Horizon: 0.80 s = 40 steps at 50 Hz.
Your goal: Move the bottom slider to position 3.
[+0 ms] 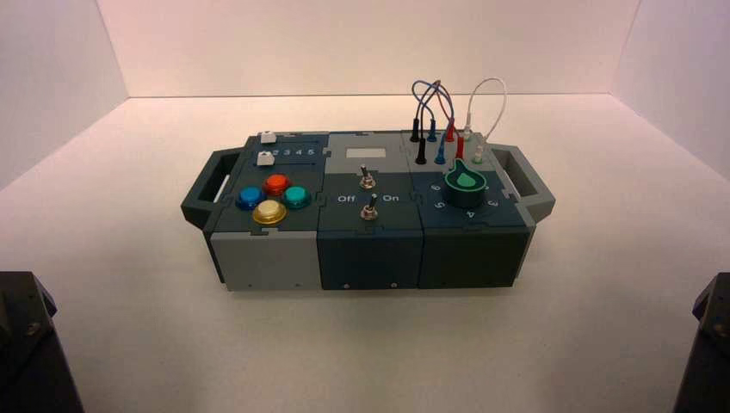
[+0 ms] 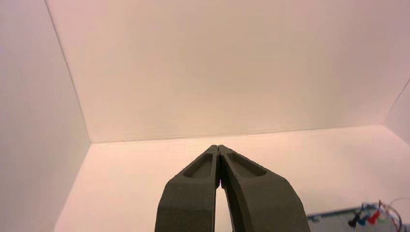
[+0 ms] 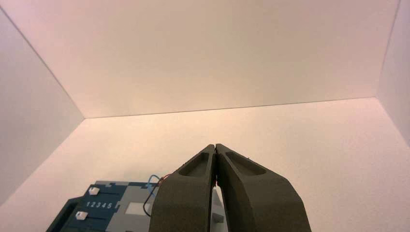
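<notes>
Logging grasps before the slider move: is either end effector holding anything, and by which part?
Nothing is held. The left end effector and right end effector are shut on nothing, away from the box.

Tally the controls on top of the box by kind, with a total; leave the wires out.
Push buttons: 4, namely red, blue, teal and yellow
Sliders: 2, top slider and bottom slider
Toggle switches: 2, rear switch and front switch
Knobs: 1, the green dial
Total: 9
</notes>
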Available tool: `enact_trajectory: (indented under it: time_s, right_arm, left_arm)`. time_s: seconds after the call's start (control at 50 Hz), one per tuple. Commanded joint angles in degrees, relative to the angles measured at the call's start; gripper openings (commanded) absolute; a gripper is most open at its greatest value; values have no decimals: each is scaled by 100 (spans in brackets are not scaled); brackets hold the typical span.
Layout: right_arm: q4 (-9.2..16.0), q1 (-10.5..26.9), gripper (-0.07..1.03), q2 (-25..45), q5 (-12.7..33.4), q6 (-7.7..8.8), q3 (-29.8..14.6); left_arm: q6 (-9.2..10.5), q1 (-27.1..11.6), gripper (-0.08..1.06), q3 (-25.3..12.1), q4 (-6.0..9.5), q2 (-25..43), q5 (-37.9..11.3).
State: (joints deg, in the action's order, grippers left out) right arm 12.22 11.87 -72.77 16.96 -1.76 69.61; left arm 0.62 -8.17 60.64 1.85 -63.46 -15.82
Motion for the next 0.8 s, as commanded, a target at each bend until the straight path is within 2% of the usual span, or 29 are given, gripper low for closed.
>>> enact_trajectory:
  time_s: [0.02, 0.32, 0.58, 0.8]
  right_arm:
    - [18, 281, -2, 211, -26, -18, -123]
    - [9, 791, -2, 1099, 18, 0, -431]
    - [-35, 1433, -2, 1898, 193, 0, -835]
    - [9, 1758, -2, 2505, 211, -18, -993]
  left_arm:
    - [-26, -18, -3, -114, -9, 176, -132]
    - [-35, -70, -3, -202, 9, 527, -404]
    - [-44, -431, -3, -316, 18, 1107, -782]
    - [-35, -642, -3, -308, 35, 1239, -940]
